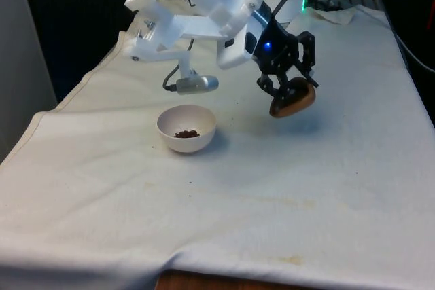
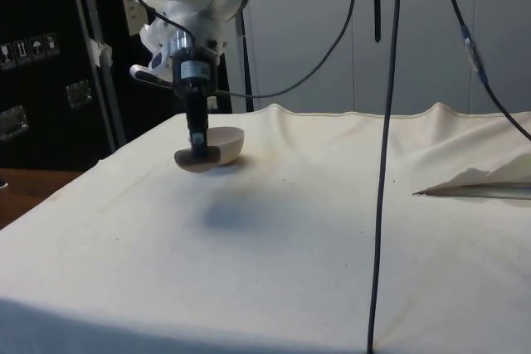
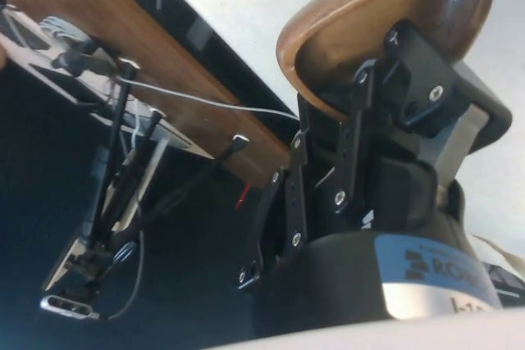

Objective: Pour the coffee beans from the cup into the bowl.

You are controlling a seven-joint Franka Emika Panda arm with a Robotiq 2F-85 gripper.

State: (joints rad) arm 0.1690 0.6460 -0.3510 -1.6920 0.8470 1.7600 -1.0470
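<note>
Even overhead light fell on the desk; a soft shadow lay beneath the raised claw; wrist view looked slightly blurred.

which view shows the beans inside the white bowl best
The front view: it looks down into the round white bowl, showing the dark coffee beans at its bottom. In the side view the bowl hides its contents behind its wall.

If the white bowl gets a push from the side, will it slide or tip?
The white bowl would probably slide: it sits low and wide. The cloth may drag and wrinkle. With so few coffee beans inside, it is likely light.
</note>
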